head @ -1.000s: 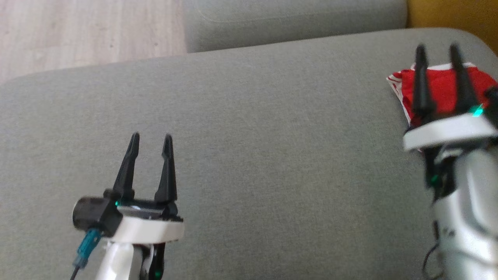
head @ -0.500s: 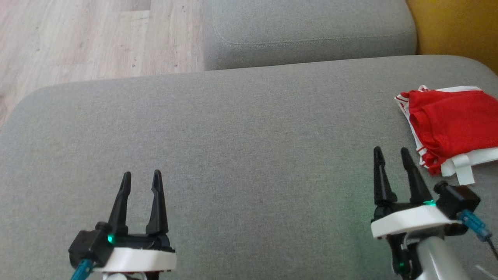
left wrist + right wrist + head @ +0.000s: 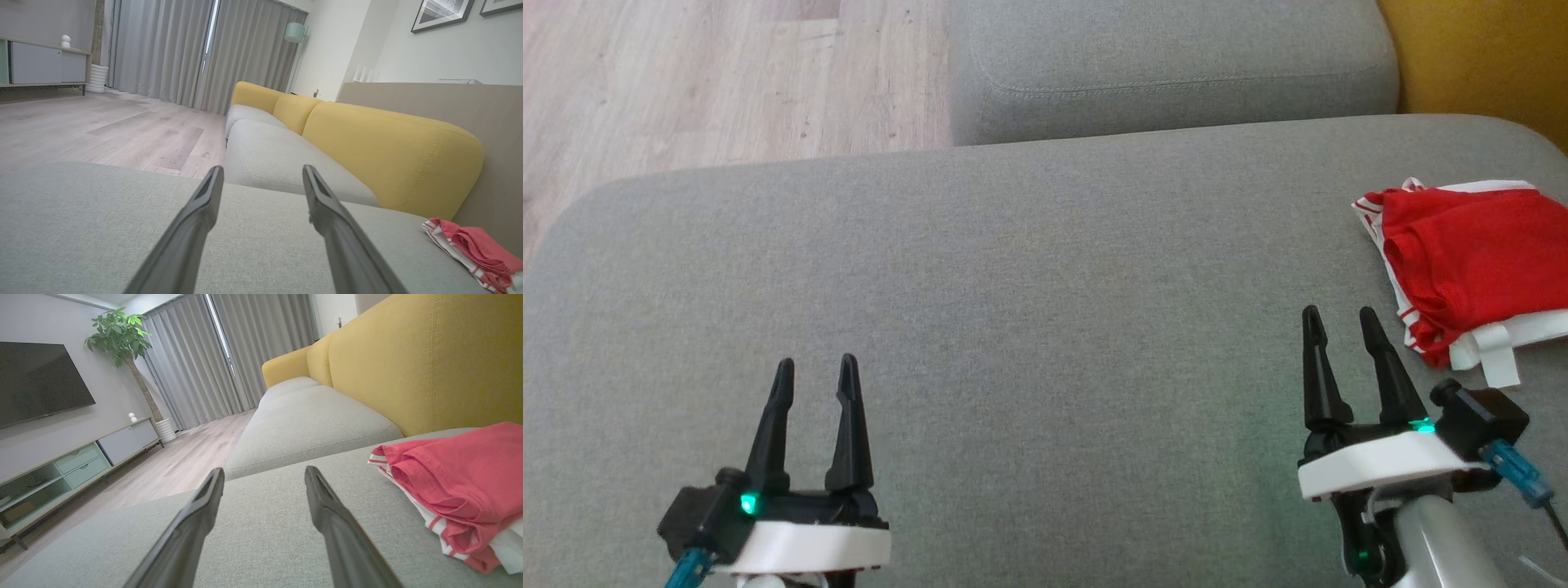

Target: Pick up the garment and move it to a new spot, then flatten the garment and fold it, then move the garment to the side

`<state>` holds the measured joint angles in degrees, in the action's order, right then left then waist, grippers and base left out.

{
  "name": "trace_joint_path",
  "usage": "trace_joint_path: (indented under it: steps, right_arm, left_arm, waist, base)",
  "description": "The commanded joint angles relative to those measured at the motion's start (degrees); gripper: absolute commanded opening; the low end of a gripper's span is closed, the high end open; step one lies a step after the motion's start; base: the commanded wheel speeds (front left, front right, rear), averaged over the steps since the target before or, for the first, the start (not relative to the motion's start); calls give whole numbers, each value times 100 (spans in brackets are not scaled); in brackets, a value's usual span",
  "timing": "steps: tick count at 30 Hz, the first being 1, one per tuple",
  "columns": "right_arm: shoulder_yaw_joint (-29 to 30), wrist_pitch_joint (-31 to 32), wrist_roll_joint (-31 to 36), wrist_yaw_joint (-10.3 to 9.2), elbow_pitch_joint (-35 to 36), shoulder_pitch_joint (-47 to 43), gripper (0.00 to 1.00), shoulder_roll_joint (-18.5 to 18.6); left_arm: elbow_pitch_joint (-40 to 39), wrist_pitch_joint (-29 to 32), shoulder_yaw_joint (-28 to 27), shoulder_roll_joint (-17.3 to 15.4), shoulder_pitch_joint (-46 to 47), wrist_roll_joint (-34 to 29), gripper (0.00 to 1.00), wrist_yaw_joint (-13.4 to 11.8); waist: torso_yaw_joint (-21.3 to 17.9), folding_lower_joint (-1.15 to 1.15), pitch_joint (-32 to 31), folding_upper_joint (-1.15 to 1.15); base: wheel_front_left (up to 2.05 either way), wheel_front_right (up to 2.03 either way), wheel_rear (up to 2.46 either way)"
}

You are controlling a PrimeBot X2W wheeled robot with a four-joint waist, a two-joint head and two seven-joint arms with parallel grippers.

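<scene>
Both of yours stood spread and empty, your left gripper [image 3: 816, 362] over the grey cushion [image 3: 1045, 269], your right gripper [image 3: 1339, 311] further right, the red and white garment [image 3: 1470, 261] lay just beyond it, near the cushion's right edge.

Red-and-white garment [image 3: 1470, 253], grey cushion [image 3: 1029, 278]

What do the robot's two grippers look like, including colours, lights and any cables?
The left gripper and right gripper match: two long, tapered black fingers on a black base with a white curved collar. A small green light glows at each base. A black module on each outer side carries a teal plug. The right forearm is silver-grey.
</scene>
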<state>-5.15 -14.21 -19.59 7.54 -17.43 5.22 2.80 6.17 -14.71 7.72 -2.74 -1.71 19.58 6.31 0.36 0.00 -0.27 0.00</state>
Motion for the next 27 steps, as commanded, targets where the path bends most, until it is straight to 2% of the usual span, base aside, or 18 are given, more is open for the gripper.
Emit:
trace_joint_path:
  steps: [1,14,15,16,19,27]
  right_arm:
    - [-165,-78,4,-5,217,179,100,9]
    - [-167,-78,-55,-5,285,199,100,9]
    - [-164,-78,-55,-5,283,198,0,8]
    - [-20,1,-21,0,46,-2,0,-2]
    - [-20,12,-31,0,-220,-107,0,-8]
    - [32,125,-516,0,-179,-98,0,10]
  left_arm:
    - [-272,-29,-189,-14,159,45,100,21]
    - [-301,-29,-237,-14,150,182,100,0]
    - [-298,-29,-248,-14,151,191,0,-31]
    - [-81,0,-32,1,-1,175,0,-2]
    - [207,5,-21,3,-68,184,0,-2]
    - [238,119,-84,-18,-19,662,0,3]
  waist:
    - [-14,0,-2,0]
    - [-54,0,14,0]
    - [-54,0,16,0]
    - [-55,0,16,0]
    - [-56,0,16,0]
    - [-55,0,18,0]
  base:
    - [0,0,0]
    - [0,0,0]
    - [0,0,0]
    - [0,0,0]
    - [0,0,0]
    - [0,0,0]
